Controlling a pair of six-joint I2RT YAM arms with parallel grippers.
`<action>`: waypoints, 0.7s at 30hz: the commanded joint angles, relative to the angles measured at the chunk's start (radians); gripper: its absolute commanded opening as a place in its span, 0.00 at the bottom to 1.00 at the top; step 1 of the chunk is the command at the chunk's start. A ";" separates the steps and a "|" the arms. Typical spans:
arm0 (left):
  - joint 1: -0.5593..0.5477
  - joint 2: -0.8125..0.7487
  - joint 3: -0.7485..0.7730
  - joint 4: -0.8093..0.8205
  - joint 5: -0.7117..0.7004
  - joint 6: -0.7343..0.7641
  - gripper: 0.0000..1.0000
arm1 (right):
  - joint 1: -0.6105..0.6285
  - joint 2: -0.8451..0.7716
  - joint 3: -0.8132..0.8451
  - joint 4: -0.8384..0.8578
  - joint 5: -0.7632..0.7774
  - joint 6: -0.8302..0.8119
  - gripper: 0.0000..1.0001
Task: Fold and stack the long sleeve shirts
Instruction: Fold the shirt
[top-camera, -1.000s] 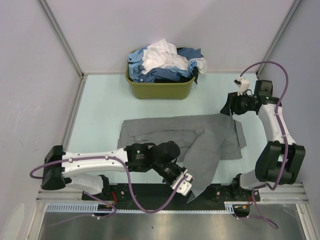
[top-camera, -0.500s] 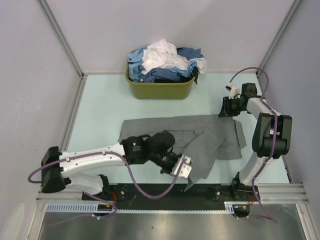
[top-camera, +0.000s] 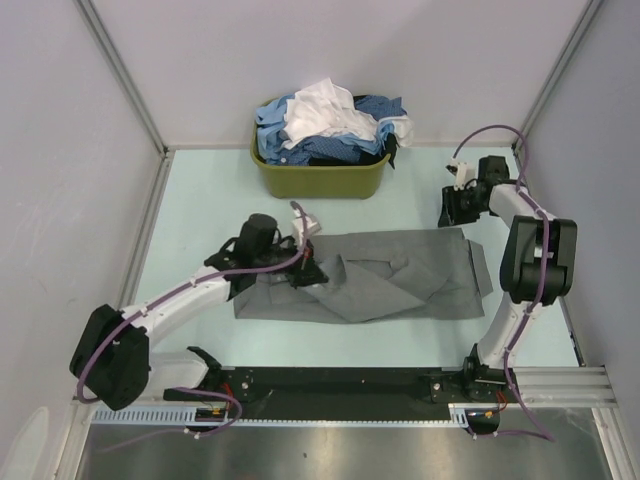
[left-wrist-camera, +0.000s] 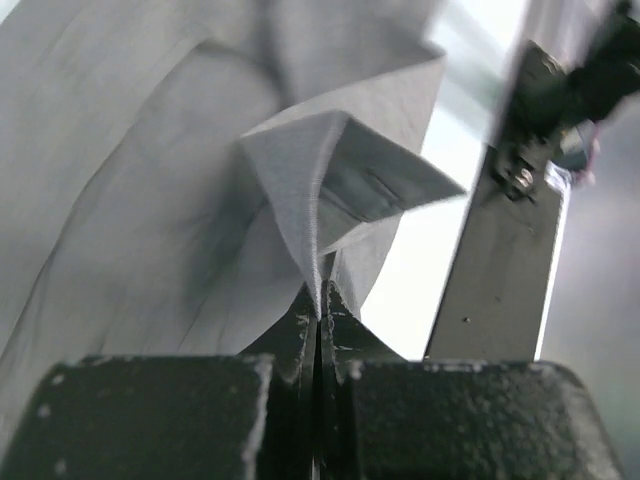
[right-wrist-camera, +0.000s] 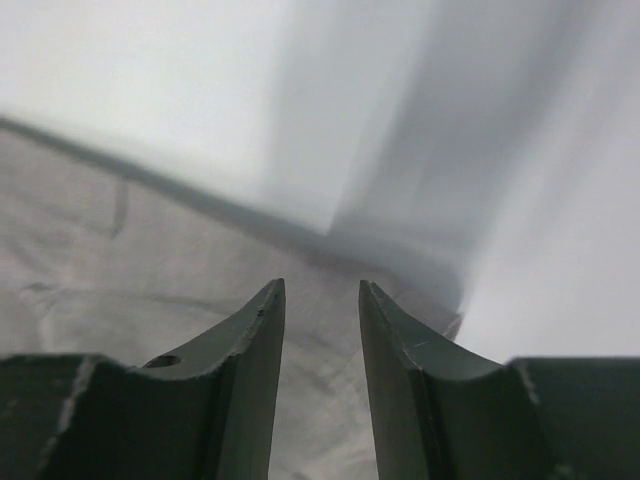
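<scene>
A mid-grey long sleeve shirt (top-camera: 400, 285) lies spread across the middle of the table. My left gripper (top-camera: 312, 270) is over its left half, shut on a pinched fold of the grey cloth (left-wrist-camera: 330, 190) that rises in a peak from the jaws. My right gripper (top-camera: 448, 216) is at the shirt's far right corner. In the right wrist view that gripper (right-wrist-camera: 320, 300) stands open, with grey cloth (right-wrist-camera: 150, 270) lying beyond the gap and nothing held. More shirts (top-camera: 330, 125), blue and white, are heaped in the basket.
An olive-green plastic basket (top-camera: 320, 180) stands at the back centre against the wall. Grey walls with metal rails enclose the table on three sides. The black rail with the arm bases (top-camera: 330, 385) runs along the near edge.
My left gripper has carried the hanging grey cloth from the near edge back and left over the shirt, which now lies flatter. My right gripper came down at the shirt's far corner and its jaws narrowed.
</scene>
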 joint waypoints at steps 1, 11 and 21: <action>0.128 -0.076 -0.059 0.145 0.066 -0.203 0.00 | 0.033 -0.172 0.014 -0.117 -0.090 -0.083 0.42; 0.294 -0.128 -0.212 0.140 -0.041 -0.202 0.00 | 0.056 -0.153 -0.042 -0.238 -0.115 -0.162 0.38; 0.380 -0.031 -0.226 0.139 -0.096 -0.113 0.24 | 0.056 -0.147 -0.035 -0.295 -0.108 -0.188 0.37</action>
